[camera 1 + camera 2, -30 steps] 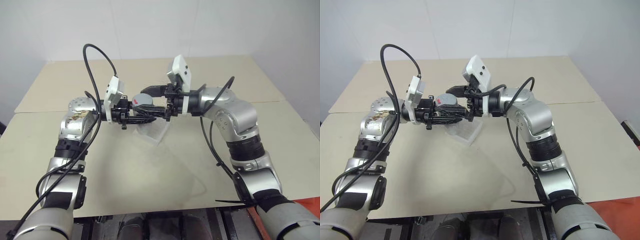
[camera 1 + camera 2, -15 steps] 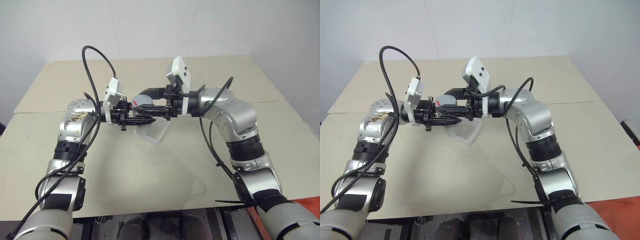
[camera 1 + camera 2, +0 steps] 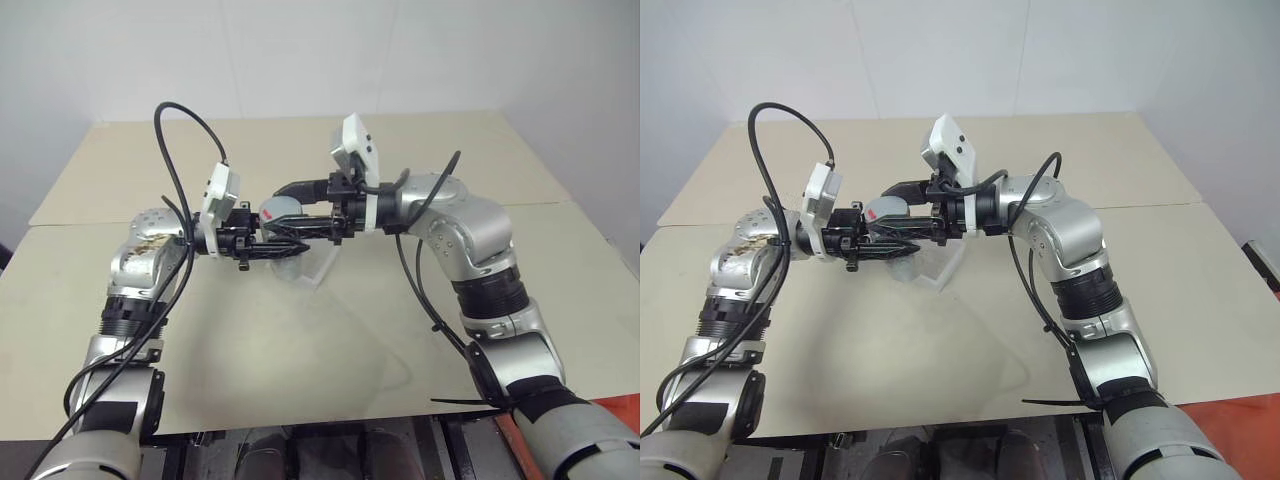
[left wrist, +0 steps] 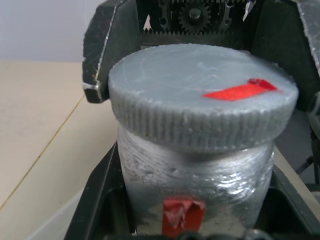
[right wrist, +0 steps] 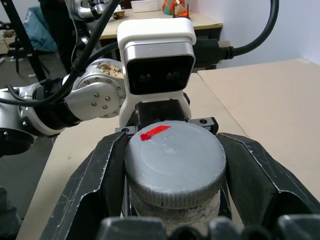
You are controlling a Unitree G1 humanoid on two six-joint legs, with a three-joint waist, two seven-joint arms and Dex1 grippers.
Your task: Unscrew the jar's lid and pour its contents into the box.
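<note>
above box (image 3: 312, 262): jar (image 4: 196, 185) (lid (image 5: 172, 161) seemingly on)

Silver-grey jar (image 4: 197, 180) with red label, upright, ribbed grey lid (image 4: 200, 100) still on, above clear box (image 3: 305, 265).

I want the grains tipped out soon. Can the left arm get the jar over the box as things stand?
Probably yes. The left gripper holds the jar just above the box, but the right gripper is clamped on the lid, which is on, so nothing can pour yet.
</note>
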